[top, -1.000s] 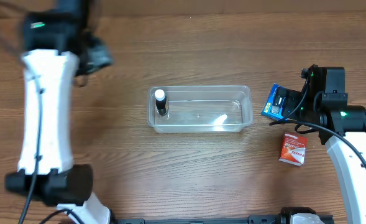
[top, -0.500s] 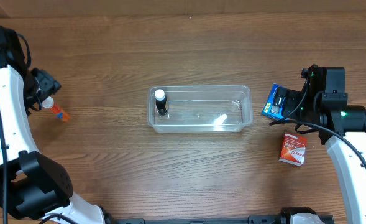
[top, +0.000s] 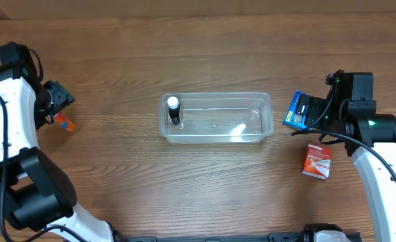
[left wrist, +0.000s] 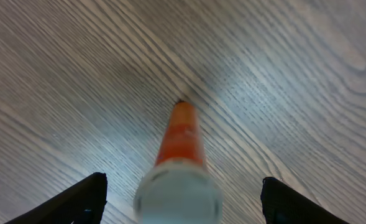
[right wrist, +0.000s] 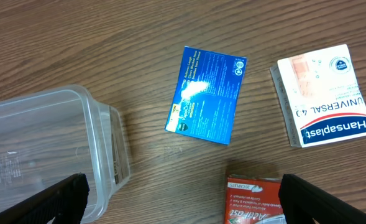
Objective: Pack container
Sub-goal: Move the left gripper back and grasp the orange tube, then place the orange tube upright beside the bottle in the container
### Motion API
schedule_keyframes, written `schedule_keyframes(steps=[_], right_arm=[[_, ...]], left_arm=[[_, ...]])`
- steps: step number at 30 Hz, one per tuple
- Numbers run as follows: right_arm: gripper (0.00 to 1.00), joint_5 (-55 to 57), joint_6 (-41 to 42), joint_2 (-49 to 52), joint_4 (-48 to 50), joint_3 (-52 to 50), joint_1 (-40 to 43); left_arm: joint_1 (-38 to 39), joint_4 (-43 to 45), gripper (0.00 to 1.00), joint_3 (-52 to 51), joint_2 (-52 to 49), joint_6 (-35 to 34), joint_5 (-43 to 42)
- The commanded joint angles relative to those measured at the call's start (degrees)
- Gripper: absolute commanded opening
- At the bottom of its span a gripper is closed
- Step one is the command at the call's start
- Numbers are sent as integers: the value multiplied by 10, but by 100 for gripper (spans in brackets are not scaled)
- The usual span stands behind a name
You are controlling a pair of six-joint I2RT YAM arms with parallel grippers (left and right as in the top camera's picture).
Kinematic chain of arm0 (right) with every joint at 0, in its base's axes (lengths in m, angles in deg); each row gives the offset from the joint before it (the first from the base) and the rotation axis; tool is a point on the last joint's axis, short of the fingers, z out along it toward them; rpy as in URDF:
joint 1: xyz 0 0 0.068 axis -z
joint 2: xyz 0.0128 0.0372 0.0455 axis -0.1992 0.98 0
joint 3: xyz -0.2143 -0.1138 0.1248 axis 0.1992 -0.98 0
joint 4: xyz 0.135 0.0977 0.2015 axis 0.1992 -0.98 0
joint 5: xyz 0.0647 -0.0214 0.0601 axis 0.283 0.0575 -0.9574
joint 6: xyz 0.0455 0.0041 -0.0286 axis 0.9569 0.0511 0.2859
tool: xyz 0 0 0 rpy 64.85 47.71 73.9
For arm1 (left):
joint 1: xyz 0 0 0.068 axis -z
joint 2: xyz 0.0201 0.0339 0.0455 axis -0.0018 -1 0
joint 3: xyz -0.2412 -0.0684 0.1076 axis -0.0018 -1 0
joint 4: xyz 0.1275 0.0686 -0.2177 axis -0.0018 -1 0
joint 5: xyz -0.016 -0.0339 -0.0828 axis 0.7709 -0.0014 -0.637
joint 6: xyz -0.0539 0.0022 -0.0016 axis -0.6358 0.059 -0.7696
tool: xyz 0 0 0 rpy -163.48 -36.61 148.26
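The clear plastic container [top: 218, 96] stands mid-table with a small black bottle with a white cap [top: 174, 111] upright at its left end. An orange tube with a white cap [top: 65, 122] stands at the far left. My left gripper [top: 55, 101] is right by it. In the left wrist view the tube [left wrist: 181, 146] stands between the open fingers [left wrist: 181, 208], cap nearest, untouched. My right gripper [right wrist: 183, 208] is open and empty above a blue box [right wrist: 207, 95] and the container's right end [right wrist: 105, 127].
A white Hansaplast box [right wrist: 322, 95] lies right of the blue box [top: 294, 111]. A red box [top: 317, 161] lies at the front right and also shows in the right wrist view [right wrist: 257, 199]. Bare wood surrounds the container.
My left arm has swung down from over the left side of the table, and its gripper has closed in on the orange tube. The right arm has not moved.
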Motion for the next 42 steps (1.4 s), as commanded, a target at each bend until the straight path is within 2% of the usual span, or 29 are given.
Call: schedule_keyframes(steps=[1,5,9,17,19,24,25,29,30,33,37,42], right_arm=[[100,6,-4,-1,2,13,2],[100,6,-4,-1,1,13,2],[100,6,-4,-1,1,13,2],[100,6,-4,-1,1,13,2],[100,6,-4,-1,1,13,2],[100,6,-4,-1,1,13,2],[100,6,-4,-1,2,13,2],[100,6,-4,-1,3,13,2],[100,6,-4,-1,3,13,2],[100,6,-4,-1,3,13,2],[100,5,-4,-1,2,13,2],[100,6,-4,-1,-5,13,2]], left_arm=[[-3,5,79,-4,-28,11,-2],[-3,17,72,-4,-42,11,-3],[-3,16,47,-4,-43,11,-3],[-2,-5,20,-4,-43,21,-5],[-2,-14,5,-1,-42,21,-5],[45,-66,4,55,31,19,-65],[94,-93,4,86,76,14,-69],[259,-123,4,120,151,-20,-69],[334,-137,4,120,154,-49,-69],[425,-137,4,120,149,-69,-67],[475,-141,4,119,113,-72,-66],[478,-165,4,119,47,-71,-63]])
